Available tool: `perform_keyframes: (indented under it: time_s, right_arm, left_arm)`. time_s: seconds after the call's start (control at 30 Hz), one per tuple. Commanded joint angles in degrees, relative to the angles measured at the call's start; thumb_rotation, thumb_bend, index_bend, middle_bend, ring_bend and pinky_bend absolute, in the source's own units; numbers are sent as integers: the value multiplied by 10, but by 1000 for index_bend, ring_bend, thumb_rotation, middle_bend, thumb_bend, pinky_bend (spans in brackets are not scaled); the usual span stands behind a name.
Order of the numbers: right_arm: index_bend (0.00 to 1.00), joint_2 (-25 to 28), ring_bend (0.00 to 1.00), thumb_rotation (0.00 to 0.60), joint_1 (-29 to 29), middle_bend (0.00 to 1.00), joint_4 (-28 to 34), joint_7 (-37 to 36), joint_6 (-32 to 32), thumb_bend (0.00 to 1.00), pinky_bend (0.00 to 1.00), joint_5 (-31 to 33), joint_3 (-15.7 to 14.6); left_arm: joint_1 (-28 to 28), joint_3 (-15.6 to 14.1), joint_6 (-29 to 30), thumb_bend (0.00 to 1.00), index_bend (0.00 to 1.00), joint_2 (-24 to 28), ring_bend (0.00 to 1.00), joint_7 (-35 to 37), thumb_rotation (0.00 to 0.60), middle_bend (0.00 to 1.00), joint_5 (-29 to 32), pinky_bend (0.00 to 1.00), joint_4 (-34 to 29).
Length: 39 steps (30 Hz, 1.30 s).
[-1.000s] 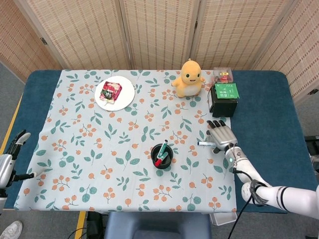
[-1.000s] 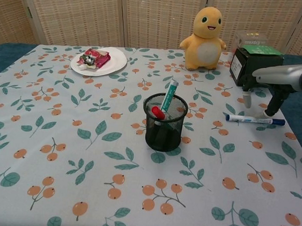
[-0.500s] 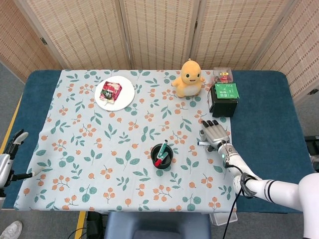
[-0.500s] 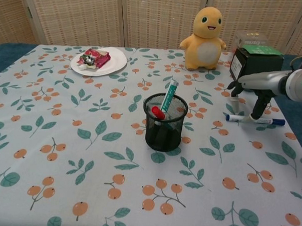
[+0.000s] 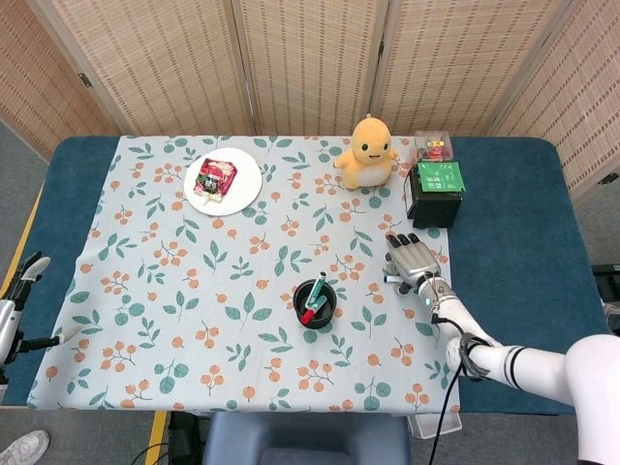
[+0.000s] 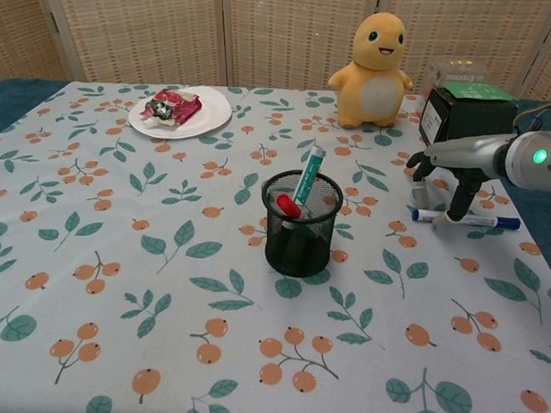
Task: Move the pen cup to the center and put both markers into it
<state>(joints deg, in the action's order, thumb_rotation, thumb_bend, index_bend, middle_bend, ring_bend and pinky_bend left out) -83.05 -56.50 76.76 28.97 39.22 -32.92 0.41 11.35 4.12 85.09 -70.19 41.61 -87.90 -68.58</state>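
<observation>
The black mesh pen cup [image 5: 315, 303] [image 6: 299, 226] stands near the middle of the flowered cloth. A green-and-red marker [image 6: 307, 177] leans inside it. A blue-and-white marker [image 6: 465, 218] lies flat on the cloth to the right of the cup. My right hand [image 5: 409, 262] [image 6: 449, 174] hovers over the marker's left end with its fingers spread and pointing down. One fingertip [image 6: 454, 212] is at the marker, but nothing is gripped. My left hand [image 5: 15, 302] shows only in the head view, at the far left edge off the cloth, fingers extended and empty.
A yellow plush toy [image 6: 377, 60] and a black box with a green top [image 6: 466, 109] stand behind the right hand. A white plate [image 6: 203, 115] with a red snack packet sits at the back left. The cloth's right edge [image 5: 451, 291] runs just beside the marker.
My right hand has slid left along the blue marker toward its cup-side end, fingers lowering onto it. The left hand has stayed at the left edge of view.
</observation>
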Motion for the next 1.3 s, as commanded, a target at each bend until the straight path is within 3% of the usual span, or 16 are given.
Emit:
perform_keyframes:
  time_s: [0.03, 0.5, 0.67, 0.83, 1.03, 1.3]
  right_arm:
    - [465, -5, 0, 600, -1, 0, -7, -2, -2, 300, 0, -1, -1]
    - [572, -23, 0, 600, -2, 30, -24, 1, 3, 307, 0, -3, -4]
    - [589, -9, 0, 600, -1, 38, 2, 2, 16, 308, 0, -6, 1]
    - [589, 42, 0, 600, 4, 40, 87, -13, 44, 308, 0, -23, 20]
    - [589, 135, 0, 600, 23, 45, 229, -67, 77, 308, 0, -65, 65]
    - [589, 213, 0, 600, 43, 48, 345, -172, 59, 315, 0, -98, 125]
  left_arm:
    - [-1, 0, 1, 49, 0, 0, 0, 1, 600, 0, 0, 209, 0]
    - [-5, 3, 9, 49, 0, 0, 0, 4, 600, 0, 2, 209, 1]
    - [-7, 4, 15, 49, 0, 1, 0, 0, 600, 0, 0, 209, -1]
    - [-8, 4, 17, 49, 0, 2, 0, -3, 600, 0, 0, 209, -2]
    - [-7, 5, 16, 49, 0, 1, 0, -16, 600, 0, 2, 209, -6]
    - [-7, 7, 11, 49, 0, -1, 0, -32, 600, 0, 7, 209, -11]
